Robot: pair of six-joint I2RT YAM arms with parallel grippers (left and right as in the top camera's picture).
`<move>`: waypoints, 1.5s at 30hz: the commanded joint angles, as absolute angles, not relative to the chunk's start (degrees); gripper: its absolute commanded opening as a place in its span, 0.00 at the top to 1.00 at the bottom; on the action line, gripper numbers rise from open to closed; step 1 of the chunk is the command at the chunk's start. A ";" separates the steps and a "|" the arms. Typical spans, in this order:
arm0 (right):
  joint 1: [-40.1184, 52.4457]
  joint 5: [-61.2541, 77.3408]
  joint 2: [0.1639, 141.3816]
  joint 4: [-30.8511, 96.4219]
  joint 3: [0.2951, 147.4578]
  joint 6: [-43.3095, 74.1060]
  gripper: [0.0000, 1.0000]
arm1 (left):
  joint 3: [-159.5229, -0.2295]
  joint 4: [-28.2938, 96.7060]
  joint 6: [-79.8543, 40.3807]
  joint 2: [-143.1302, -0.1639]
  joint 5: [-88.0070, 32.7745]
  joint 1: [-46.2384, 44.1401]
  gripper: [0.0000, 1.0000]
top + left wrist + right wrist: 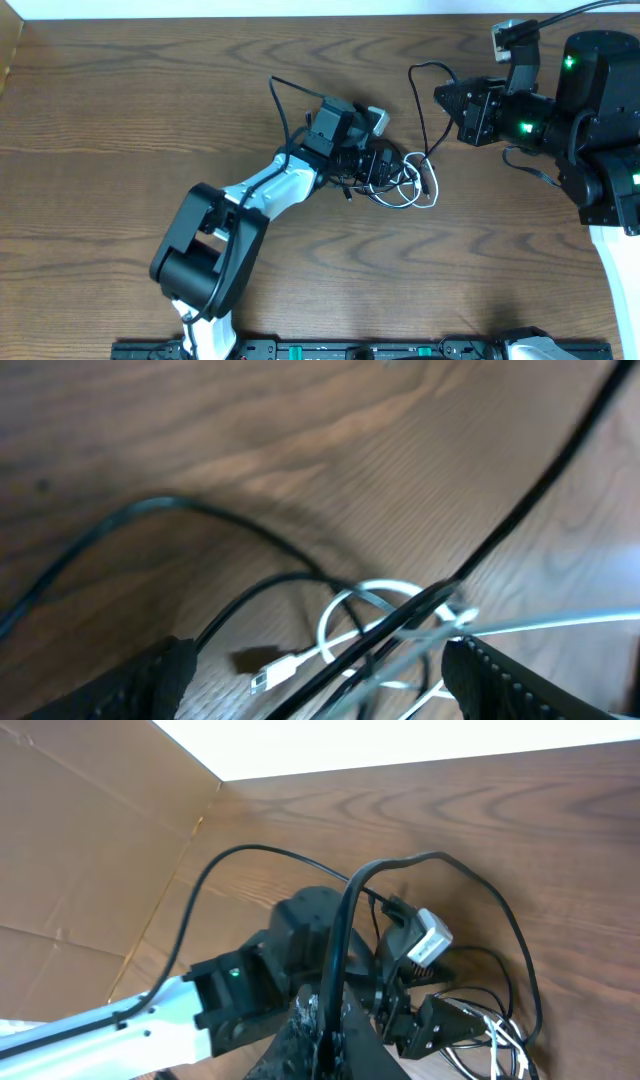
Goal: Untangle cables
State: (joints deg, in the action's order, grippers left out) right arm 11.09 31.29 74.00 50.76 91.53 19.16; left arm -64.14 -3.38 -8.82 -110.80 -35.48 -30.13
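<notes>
The white cable (424,196) and the black cable (416,95) lie knotted together at mid-table. My left gripper (386,168) is low over the knot and open. In the left wrist view its fingers (150,680) stand wide apart on either side of the white plug (270,675), a white loop (370,598) and the crossing black cable (400,622), touching none of them that I can see. My right gripper (441,98) is raised at the right and shut on the black cable (345,910). That cable arcs from the right gripper (325,1020) down to the tangle (500,1040).
A cardboard wall (80,870) borders the table's left side. The left arm's own thicker black wire (284,105) loops above its wrist. A black rail (350,350) runs along the front edge. The right arm's forearm and wrist fill the right side.
</notes>
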 commanded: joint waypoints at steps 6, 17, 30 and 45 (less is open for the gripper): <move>10.81 31.40 73.91 50.48 91.96 19.66 0.99 | -63.99 0.05 4.78 -111.48 -34.41 -31.66 0.34; 9.45 29.17 71.92 41.60 92.12 19.68 0.99 | -63.99 -0.05 -19.03 -111.90 4.58 -34.00 0.92; -4.91 -8.93 61.69 44.73 93.06 27.40 0.99 | -64.10 5.52 -24.80 -111.26 4.19 -32.18 0.92; -15.55 10.85 72.40 58.02 93.03 13.63 0.99 | -64.10 16.10 -22.96 -81.19 -4.78 -25.04 0.93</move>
